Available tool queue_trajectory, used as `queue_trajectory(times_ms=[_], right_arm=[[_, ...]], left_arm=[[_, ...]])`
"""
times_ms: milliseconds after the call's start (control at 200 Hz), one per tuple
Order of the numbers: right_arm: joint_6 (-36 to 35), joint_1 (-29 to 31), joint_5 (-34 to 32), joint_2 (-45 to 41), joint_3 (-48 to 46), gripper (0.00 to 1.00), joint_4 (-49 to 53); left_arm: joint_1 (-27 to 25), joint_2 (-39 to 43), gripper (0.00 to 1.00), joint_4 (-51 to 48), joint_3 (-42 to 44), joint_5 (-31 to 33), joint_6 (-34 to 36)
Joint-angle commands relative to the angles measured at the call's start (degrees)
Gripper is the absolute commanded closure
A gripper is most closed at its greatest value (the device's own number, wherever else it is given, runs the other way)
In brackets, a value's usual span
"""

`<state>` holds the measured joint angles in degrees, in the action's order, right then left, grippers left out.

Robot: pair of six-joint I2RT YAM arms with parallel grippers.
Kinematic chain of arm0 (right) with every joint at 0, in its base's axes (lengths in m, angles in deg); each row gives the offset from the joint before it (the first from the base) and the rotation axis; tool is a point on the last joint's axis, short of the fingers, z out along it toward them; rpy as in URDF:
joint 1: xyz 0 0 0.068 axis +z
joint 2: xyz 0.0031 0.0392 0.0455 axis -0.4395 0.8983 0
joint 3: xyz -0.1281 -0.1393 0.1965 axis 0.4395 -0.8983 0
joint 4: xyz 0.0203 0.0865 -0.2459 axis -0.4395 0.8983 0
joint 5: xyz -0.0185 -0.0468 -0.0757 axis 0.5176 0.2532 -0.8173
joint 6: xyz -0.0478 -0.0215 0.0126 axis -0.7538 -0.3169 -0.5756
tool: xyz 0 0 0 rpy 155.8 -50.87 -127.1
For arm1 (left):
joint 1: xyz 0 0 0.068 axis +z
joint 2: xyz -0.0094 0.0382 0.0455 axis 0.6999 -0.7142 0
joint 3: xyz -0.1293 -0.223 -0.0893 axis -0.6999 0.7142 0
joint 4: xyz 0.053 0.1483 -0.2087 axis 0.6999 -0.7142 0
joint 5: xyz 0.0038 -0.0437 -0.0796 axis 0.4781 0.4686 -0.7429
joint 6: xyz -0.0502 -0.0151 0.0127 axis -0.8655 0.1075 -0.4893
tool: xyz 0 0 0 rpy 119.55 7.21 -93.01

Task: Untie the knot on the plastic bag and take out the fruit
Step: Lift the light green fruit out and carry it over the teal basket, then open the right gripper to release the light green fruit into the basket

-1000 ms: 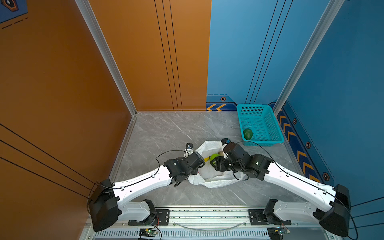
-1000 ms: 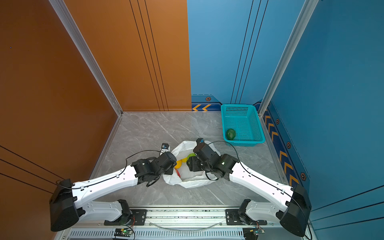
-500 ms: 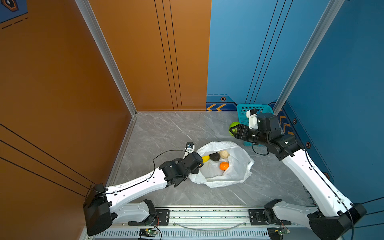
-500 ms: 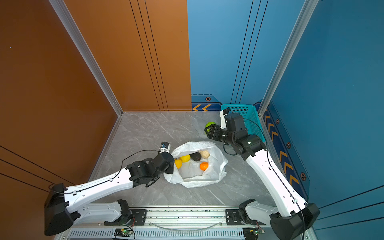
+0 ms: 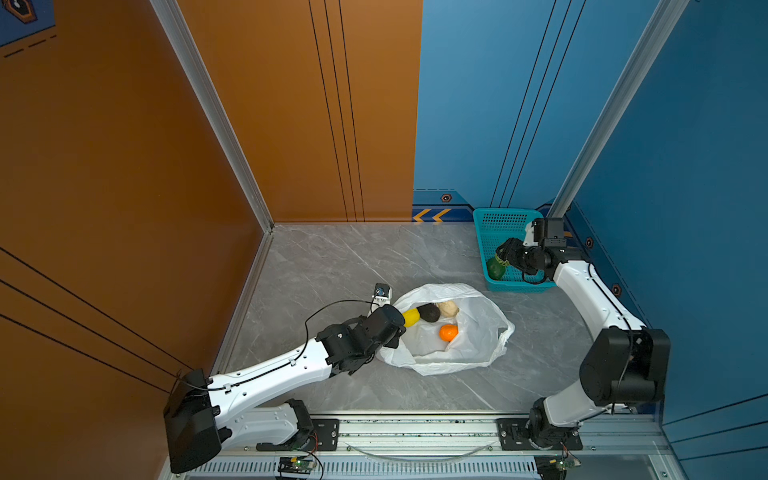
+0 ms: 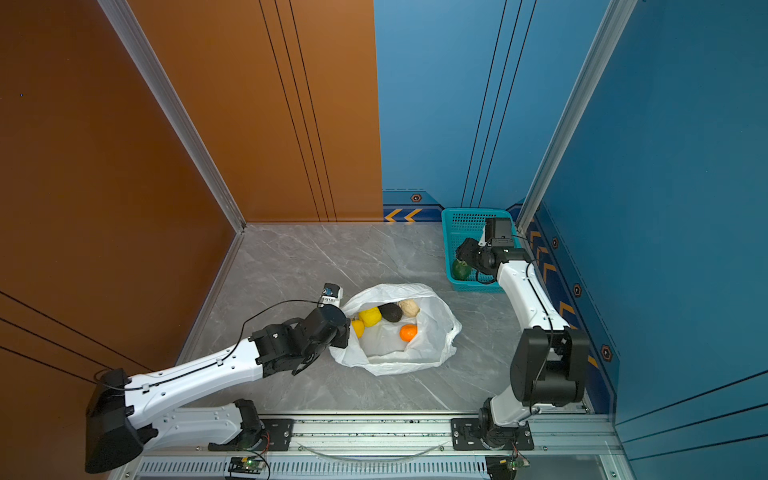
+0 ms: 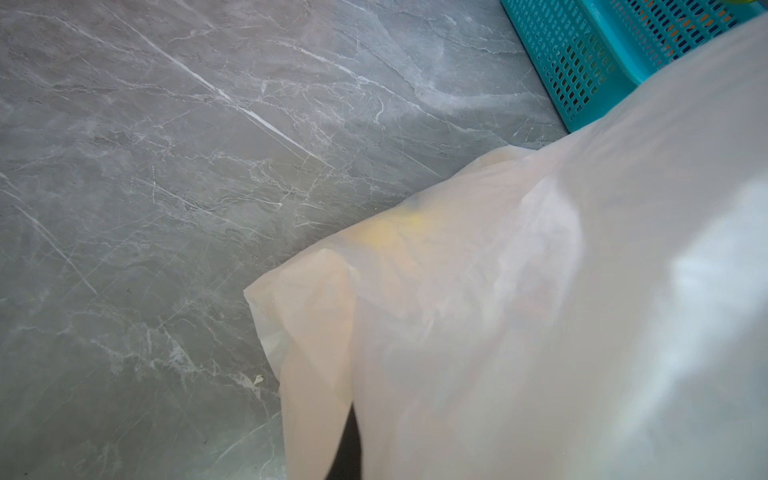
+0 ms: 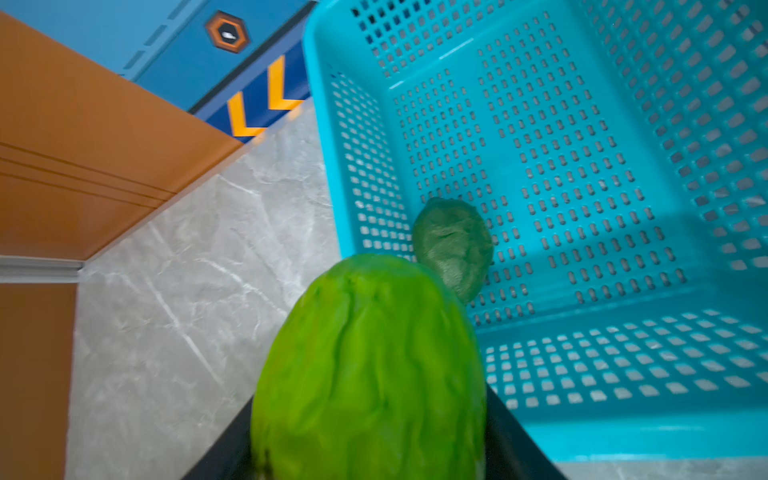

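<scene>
**Markings.** Among the markings that can be made out are two orange chevrons [image 5: 432, 215] and a hexagon badge [image 5: 446, 198]. Both sit on the blue skirting beyond the plastic bag [image 5: 478, 332]. The white mark inside the badge cannot be read in the right wrist view either.

**Task items.**
- The plastic bag lies on the grey marble-pattern worktop [image 5: 332, 266], and in both top views its mouth is open upward.
- Inside the bag:
  - a yellow fruit [image 5: 411, 318] at the left rim
  - a near-black fruit [image 5: 429, 312] touching the yellow fruit
  - a cream fruit [image 5: 448, 308] just beside the near-black one
  - an orange fruit [image 5: 448, 332] lying apart, nearer the bag's middle
- A top view shows a second yellow piece [image 6: 357, 328] at the left rim.

**Hands.**
- The left hand [image 5: 395, 328] is at the bag's left rim. Its jaws are together and pinch the film.
- The right hand [image 5: 506, 253] is beyond the bag and to its right, over the teal perforated basket [image 5: 503, 218]. It is clamped on a bright green fruit [image 8: 370, 374].
- A dark green fruit [image 8: 453, 245] lies on the basket floor, near the wall that faces the bag.

**Obstructions.**
- Bag film fills most of the left wrist view. Yellow shows faintly through it, and one basket corner is visible past it.
- The left arm's wrist covers the bag's left rim in both top views.
- The bright green fruit blocks the lower middle of the right wrist view.
- The right hand hides part of the basket interior from above.
</scene>
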<state>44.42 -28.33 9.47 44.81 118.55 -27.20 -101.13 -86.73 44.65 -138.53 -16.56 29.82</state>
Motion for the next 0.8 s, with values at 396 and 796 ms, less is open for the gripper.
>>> queue_trajectory(times_ms=[396, 796], right_arm=[[-1.67, -6.66, -9.39, 16.78, 10.12, 0.40, -1.35], [-2.10, -6.61, -9.77, 13.73, 11.06, 0.16, 2.91]], left_arm=[[-0.85, 0.70, 1.00, 0.17, 0.87, -0.37, 0.47], [-0.90, 0.69, 1.00, 0.17, 1.05, -0.20, 0.21]])
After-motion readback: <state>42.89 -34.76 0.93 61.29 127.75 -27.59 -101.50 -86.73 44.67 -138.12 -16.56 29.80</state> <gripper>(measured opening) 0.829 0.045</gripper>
